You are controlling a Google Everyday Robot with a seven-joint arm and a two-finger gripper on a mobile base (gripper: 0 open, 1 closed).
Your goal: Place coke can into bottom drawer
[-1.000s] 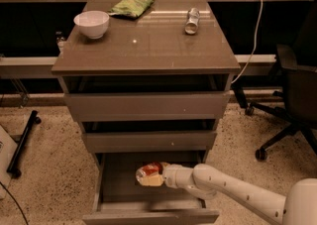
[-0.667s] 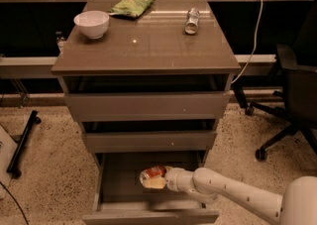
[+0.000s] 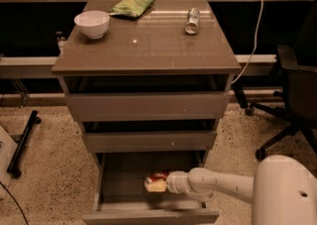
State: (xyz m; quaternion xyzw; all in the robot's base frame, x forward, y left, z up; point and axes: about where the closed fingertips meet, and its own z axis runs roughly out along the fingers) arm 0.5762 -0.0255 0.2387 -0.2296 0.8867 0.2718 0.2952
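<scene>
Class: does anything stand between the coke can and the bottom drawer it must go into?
Nothing visible does. The coke can sits at the gripper, already inside the open bottom drawer, with bare drawer floor around it.

What we see on the bench [image 3: 148, 53]
White bowl [image 3: 92, 23] at left, green bag [image 3: 132, 6] at the back, silver can [image 3: 192, 21] lying at right.

Inside the bottom drawer [image 3: 124, 175] the gripper [image 3: 165, 183] hides the coke can's [image 3: 154, 184] right end, the can's markings are a blur, and the lower edge cuts off the drawer's front, the right edge the office chair [image 3: 297, 95]
</scene>
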